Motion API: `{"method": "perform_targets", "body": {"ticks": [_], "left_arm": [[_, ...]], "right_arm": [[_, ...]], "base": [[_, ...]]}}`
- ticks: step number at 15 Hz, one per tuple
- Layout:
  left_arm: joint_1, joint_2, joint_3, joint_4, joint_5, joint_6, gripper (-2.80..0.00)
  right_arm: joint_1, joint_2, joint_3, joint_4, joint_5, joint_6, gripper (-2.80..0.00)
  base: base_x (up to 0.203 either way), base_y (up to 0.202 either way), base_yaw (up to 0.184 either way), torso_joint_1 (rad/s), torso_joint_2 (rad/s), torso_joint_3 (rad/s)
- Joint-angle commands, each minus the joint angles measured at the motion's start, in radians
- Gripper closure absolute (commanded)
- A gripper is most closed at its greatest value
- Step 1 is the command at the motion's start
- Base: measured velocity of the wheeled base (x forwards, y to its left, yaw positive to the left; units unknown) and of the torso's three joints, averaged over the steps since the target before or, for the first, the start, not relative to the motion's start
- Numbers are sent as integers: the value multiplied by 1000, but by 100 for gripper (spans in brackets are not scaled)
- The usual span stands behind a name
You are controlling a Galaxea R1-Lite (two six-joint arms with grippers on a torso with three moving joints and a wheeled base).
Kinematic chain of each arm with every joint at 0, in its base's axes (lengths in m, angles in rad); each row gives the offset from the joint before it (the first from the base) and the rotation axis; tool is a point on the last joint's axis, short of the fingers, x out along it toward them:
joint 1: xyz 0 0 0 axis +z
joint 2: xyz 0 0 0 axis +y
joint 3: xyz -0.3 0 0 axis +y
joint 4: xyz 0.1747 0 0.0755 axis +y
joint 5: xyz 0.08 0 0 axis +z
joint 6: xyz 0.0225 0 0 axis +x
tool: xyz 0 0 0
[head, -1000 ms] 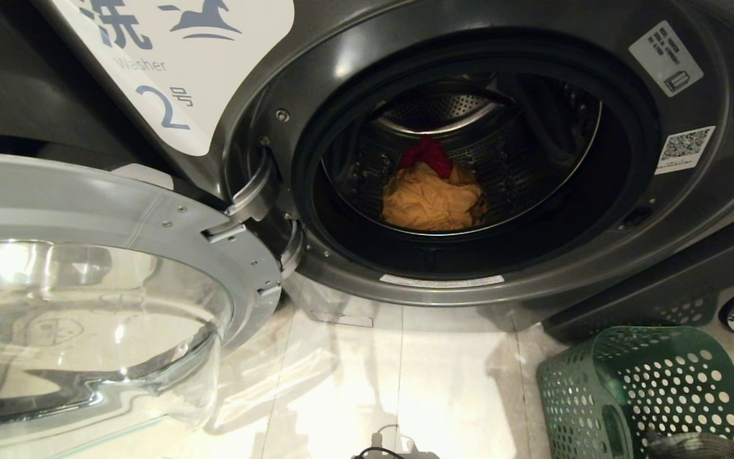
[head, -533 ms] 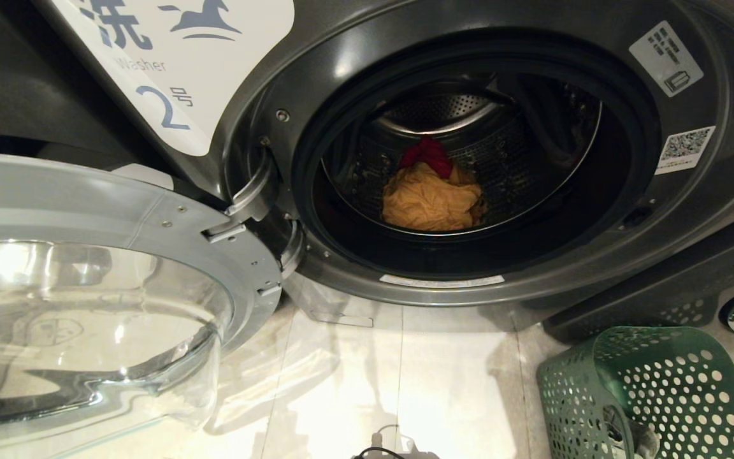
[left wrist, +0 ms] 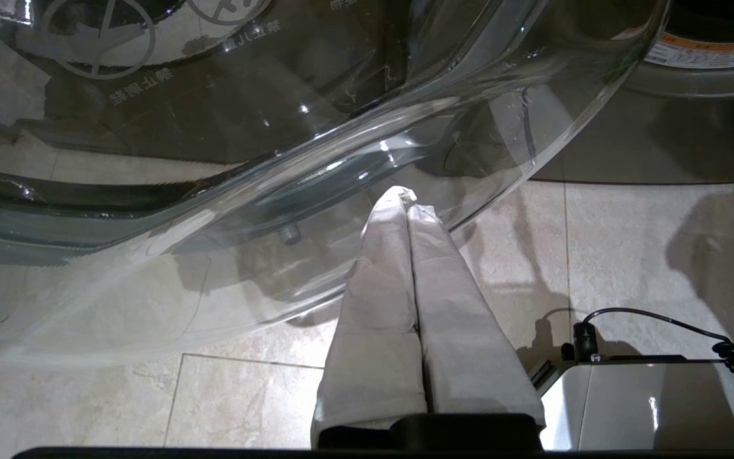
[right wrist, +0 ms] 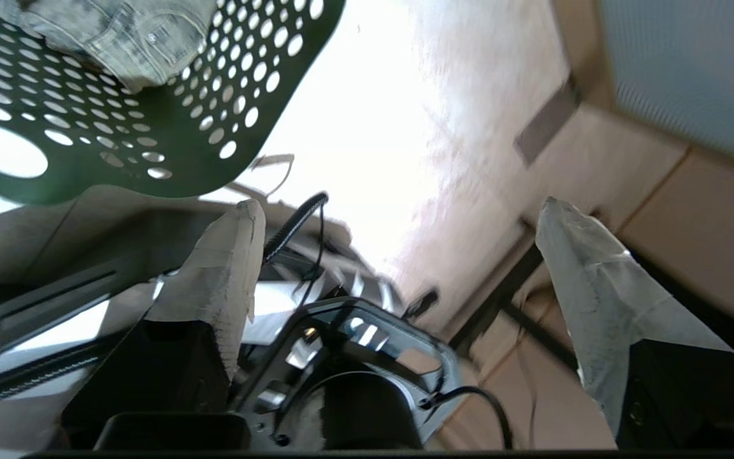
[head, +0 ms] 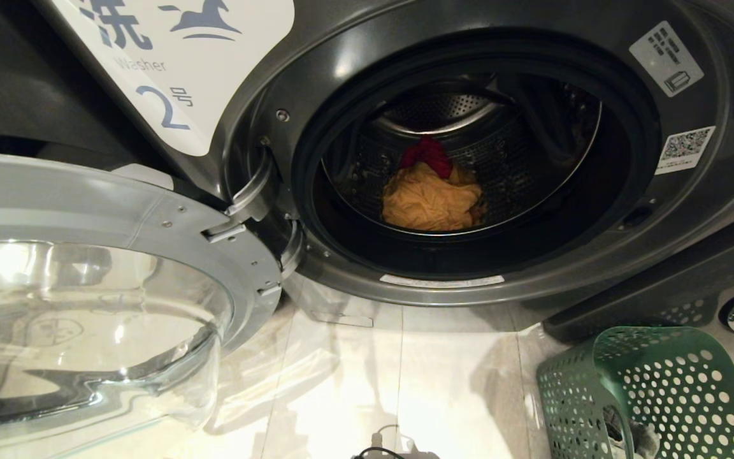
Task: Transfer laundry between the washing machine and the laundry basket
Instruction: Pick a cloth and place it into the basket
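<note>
The washing machine [head: 596, 210] marked "2" stands with its glass door [head: 86, 306] swung wide. Deep in its drum lie a yellow-orange garment [head: 431, 203] and, behind it, a magenta-red garment [head: 427, 154]. The green laundry basket [head: 673, 382], right of the machine, holds a grey-green garment [right wrist: 131, 38]. Beside the basket, the right gripper [right wrist: 399, 210] gapes wide, empty. The left gripper [left wrist: 408, 204], under the door, is closed on nothing.

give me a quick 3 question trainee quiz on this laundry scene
1. True or false: the washer door is shut.
2. Which cloth lies in front in the drum: A red, B yellow, C grey?
3. Fill in: the grey cloth lies in the ____.

Key: 1 false, it stands open. 2 B. 3 basket. The right gripper has its jaws open and empty; the left gripper is shut.
</note>
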Motion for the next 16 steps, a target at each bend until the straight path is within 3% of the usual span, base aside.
{"method": "perform_targets", "body": {"ticks": [1, 3, 7, 11, 14, 16], "left_arm": [[0, 2, 0, 0, 0, 0, 0], [0, 2, 0, 0, 0, 0, 0], [0, 2, 0, 0, 0, 0, 0], [0, 2, 0, 0, 0, 0, 0], [0, 2, 0, 0, 0, 0, 0], [0, 2, 0, 0, 0, 0, 0]], "right_arm": [[6, -196, 33, 4, 13, -67, -280], [65, -317, 58, 13, 39, -127, -280], [366, -447, 70, 28, 51, -147, -280], [808, -507, 59, 56, 56, -114, -280], [1146, -470, 46, 60, 57, -36, -280], [1319, -405, 39, 49, 57, 16, -280]], "base": [[0, 0, 0, 0, 0, 0], [0, 0, 0, 0, 0, 0], [0, 0, 0, 0, 0, 0], [0, 0, 0, 0, 0, 0], [0, 0, 0, 0, 0, 0], [0, 0, 0, 0, 0, 0]]}}
